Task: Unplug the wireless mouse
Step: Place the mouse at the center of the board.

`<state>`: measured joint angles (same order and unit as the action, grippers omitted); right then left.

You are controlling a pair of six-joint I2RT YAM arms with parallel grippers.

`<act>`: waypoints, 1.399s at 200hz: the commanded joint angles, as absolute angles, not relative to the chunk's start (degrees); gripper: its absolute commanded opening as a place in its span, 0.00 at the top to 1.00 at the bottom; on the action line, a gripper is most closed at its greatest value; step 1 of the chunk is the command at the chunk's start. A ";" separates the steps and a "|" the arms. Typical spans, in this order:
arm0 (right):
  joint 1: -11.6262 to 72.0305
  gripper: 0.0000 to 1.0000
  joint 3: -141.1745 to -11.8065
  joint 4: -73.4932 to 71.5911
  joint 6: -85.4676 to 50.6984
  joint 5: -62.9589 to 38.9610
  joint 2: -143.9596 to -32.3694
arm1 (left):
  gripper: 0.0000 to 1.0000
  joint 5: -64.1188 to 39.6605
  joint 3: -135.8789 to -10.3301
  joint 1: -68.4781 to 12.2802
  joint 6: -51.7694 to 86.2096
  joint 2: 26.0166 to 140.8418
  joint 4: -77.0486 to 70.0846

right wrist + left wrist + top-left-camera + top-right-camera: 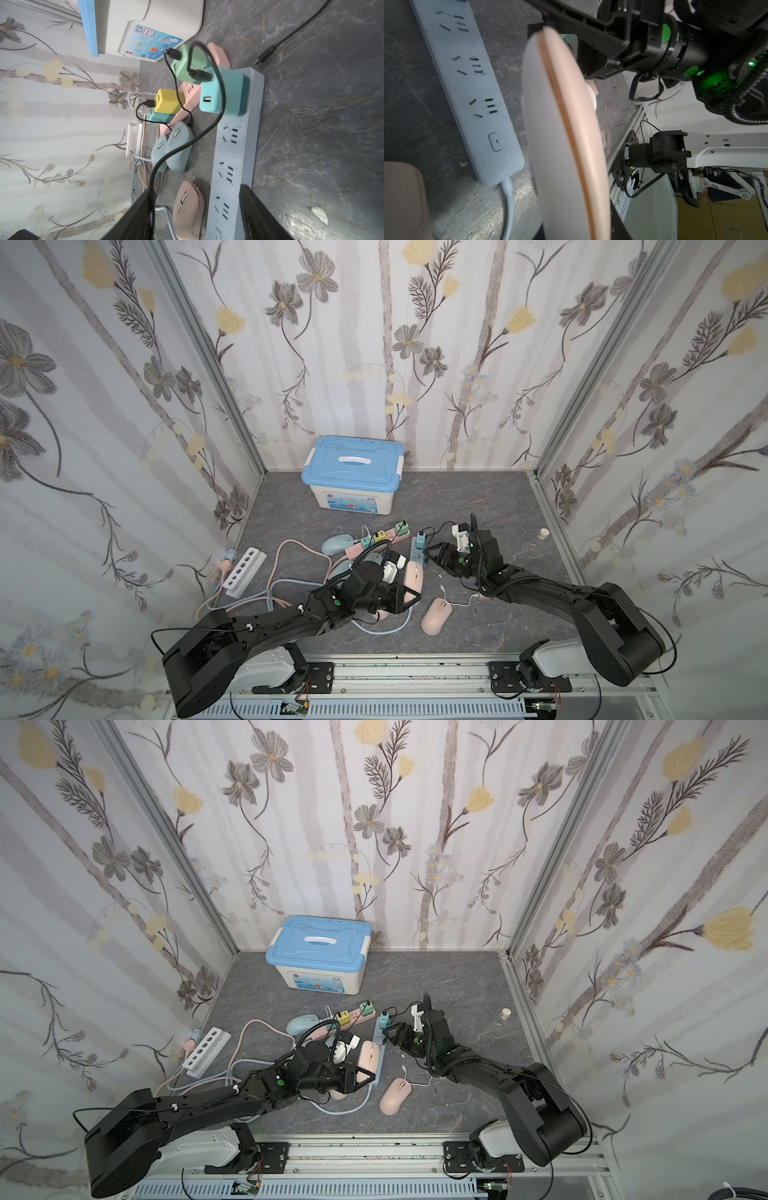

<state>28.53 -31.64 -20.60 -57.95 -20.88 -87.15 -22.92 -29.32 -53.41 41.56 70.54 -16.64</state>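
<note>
Two pale pink computer mice are showing near the table's front. The one that matters, the pink plastic wireless mouse, is sitting clamped in the left gripper, just beside the long pale blue power strip. From the left wrist it is appearing edge-on and blurred, filling the middle of the view. Its charging port is not showing, and whether it is touching the grey marbled tabletop is impossible to tell. The left arm is covering most of another pink shape, too hidden to identify.

The right gripper is hovering at the strip with its jaws standing well apart and nothing between them. A thin black cable is running from the teal cube charger, which is plugged into the strip's end. It is draping against one of the fingers, and its far end is disappearing behind that finger.

The second pink mouse is lying flat nearer the front edge, with a short white cable just beside it. Open room is lying to the right — bare tabletop up to the wall, with only a small cream spool near it. Toward the left, cords, chargers and two pale blue mice are crowding the surface.
</note>
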 commanded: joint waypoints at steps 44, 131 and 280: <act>28.07 0.23 -34.22 0.00 -58.05 5.28 -76.80 | 1.00 -30.81 -38.65 -53.38 41.36 85.07 -19.80; 24.09 0.21 -26.89 7.44 -60.14 16.22 -56.99 | 1.00 -37.41 -65.99 -53.50 42.68 113.50 -11.50; 22.21 0.21 -23.03 8.98 -60.76 16.57 -47.36 | 0.33 -29.80 -85.61 -55.26 42.56 126.49 16.14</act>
